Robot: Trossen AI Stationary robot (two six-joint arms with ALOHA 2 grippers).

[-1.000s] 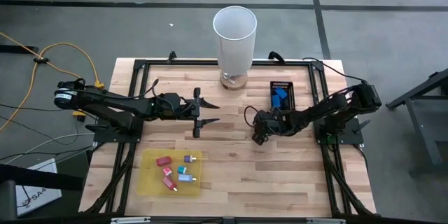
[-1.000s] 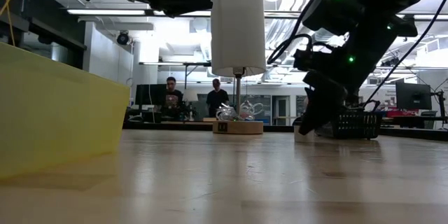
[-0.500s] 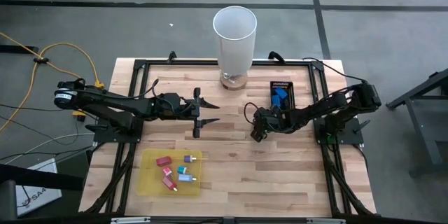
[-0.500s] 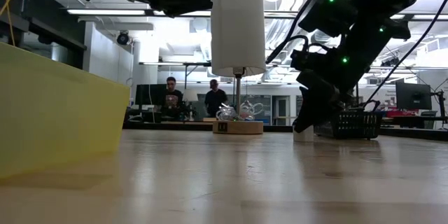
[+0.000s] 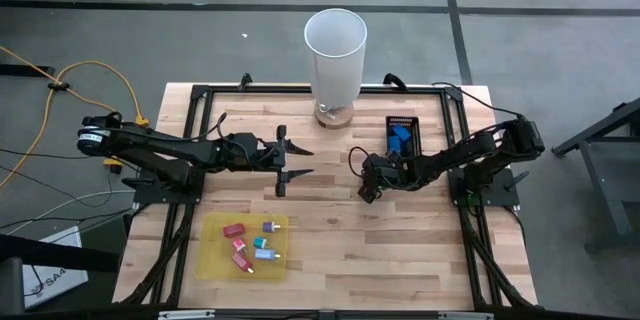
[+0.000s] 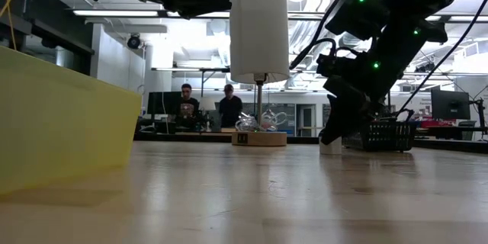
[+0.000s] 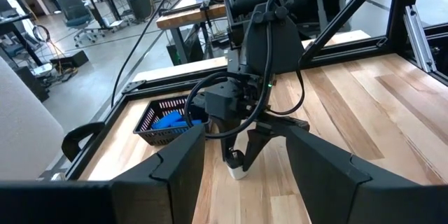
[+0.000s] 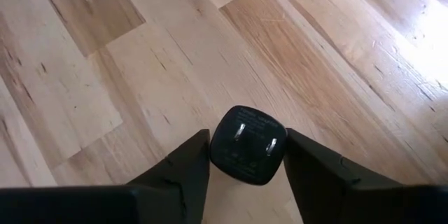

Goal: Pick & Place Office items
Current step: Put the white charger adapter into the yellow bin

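A small whitish piece [image 7: 238, 171] with a black top face bearing two metal prongs [image 8: 248, 145] stands on the table right of centre. My right gripper [image 5: 368, 191] slants down over it and is shut on it. Several red, pink and blue office items [image 5: 250, 243] lie in the yellow bin [image 5: 215, 258] at the near left. My left gripper [image 5: 292, 160] hangs open above the table's middle, clear of everything, and points toward the right arm. My right gripper pinches the whitish piece between its two fingers, one on each of two opposite sides [image 8: 213, 150] just below the black top. The fingers [image 7: 255, 143] slant down from the table's right side. The piece stands upright with its bottom [image 6: 330, 151] on the table.
A tall white cylinder [image 5: 335, 55] on a wooden foot stands at the far middle. A small black tray [image 5: 412, 123] holding blue pieces sits at the far right, close behind the right arm. Bare wood lies between the yellow bin and the right gripper.
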